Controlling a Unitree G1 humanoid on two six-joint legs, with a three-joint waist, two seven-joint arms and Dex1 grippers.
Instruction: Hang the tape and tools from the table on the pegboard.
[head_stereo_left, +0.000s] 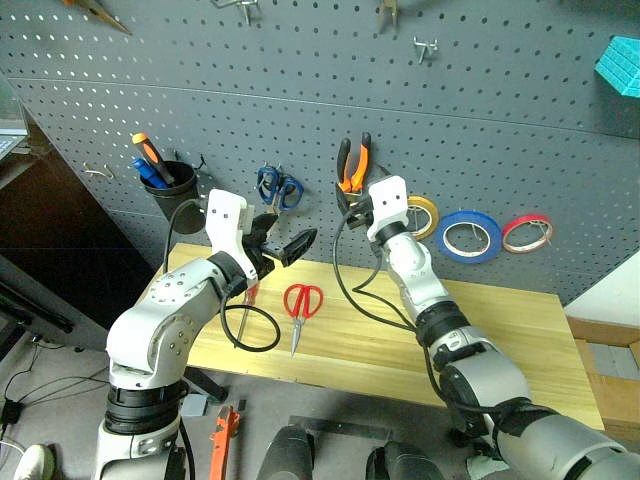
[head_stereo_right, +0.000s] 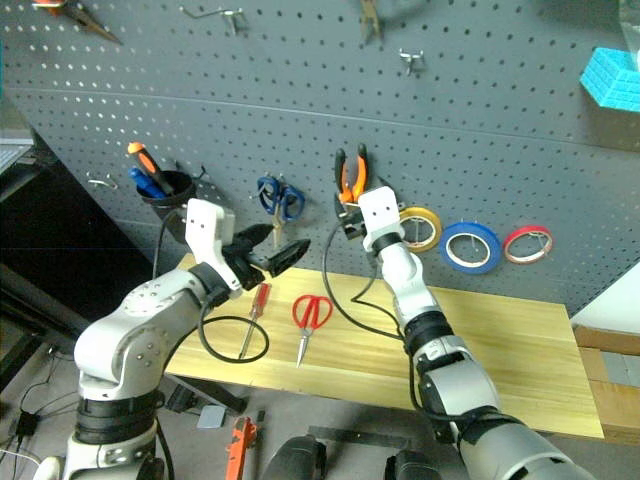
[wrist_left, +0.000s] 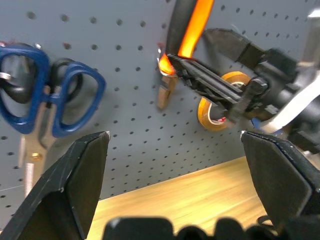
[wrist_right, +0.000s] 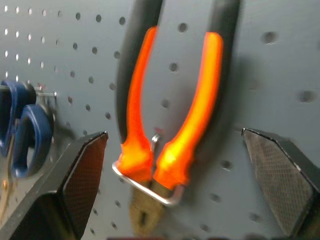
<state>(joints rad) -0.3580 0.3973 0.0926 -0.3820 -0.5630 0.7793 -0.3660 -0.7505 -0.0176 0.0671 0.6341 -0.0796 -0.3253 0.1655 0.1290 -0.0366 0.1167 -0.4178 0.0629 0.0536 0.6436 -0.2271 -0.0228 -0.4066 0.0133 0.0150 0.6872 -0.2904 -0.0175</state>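
Right gripper (head_stereo_left: 352, 205), fingers spread wide and empty, poised just under the pliers (head_stereo_left: 352, 163); pliers hung nose-down in a small metal hook (wrist_right: 150, 187) on the pegboard (head_stereo_left: 480, 110), orange-and-black handles up, jaws of the gripper clear on both sides in the right wrist view. Step in hand, by judgement: release of the pliers, then retreat. Best done by drawing straight back from the board, fingers kept wide, with no sideways sweep that could knock the handles off the hook.

Left gripper (head_stereo_right: 272, 255), likewise wide apart and holding nothing, raised in front of the pegboard by the back-left edge of the table (head_stereo_left: 520, 330), pointed toward the right arm.

Outward along the board: blue-handled scissors (head_stereo_left: 279, 187) to the left of the pliers, black cup (head_stereo_left: 170, 188) with two screwdrivers further left; yellow roll (head_stereo_left: 421, 214) just beside the right gripper, then the blue tape (head_stereo_left: 471, 236) and red roll (head_stereo_left: 527, 233), all hung.

Left to hang: red-handled scissors (head_stereo_left: 301, 308) and the slim screwdriver (head_stereo_right: 254, 318), both flat on the table below the left gripper.
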